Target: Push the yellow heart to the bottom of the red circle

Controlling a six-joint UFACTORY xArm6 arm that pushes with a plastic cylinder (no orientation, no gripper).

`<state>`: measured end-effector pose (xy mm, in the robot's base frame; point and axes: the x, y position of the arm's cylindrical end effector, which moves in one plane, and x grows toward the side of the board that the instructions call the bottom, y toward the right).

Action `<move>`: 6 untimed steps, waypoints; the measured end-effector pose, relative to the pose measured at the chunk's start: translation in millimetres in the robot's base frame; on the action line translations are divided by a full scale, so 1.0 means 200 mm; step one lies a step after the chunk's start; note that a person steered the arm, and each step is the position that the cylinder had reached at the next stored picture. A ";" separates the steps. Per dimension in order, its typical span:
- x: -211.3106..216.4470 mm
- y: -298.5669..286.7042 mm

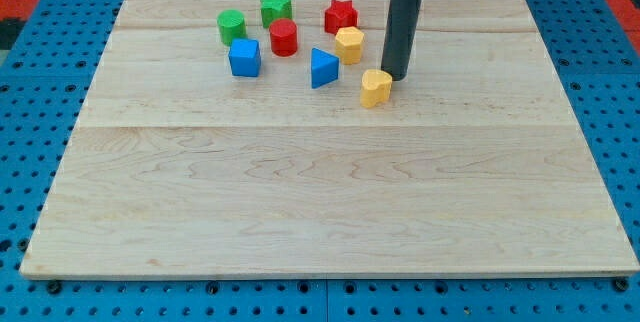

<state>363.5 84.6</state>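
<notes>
The yellow heart (375, 88) lies on the wooden board, right of centre in the upper part of the view. My tip (394, 78) stands just to its upper right, touching or nearly touching it. The red circle (284, 38) is a short cylinder up and to the left of the heart, with the blue triangle (322, 67) between them.
A yellow hexagon (349, 43) and a red star (341, 14) sit above the heart. A green star (276, 8), a green cylinder (232, 27) and a blue cube (244, 58) lie around the red circle. The board (320, 202) rests on a blue pegboard.
</notes>
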 end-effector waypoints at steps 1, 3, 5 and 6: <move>0.04 0.00; 0.27 -0.15; 0.42 -0.37; 0.45 -0.57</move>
<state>453.0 -28.9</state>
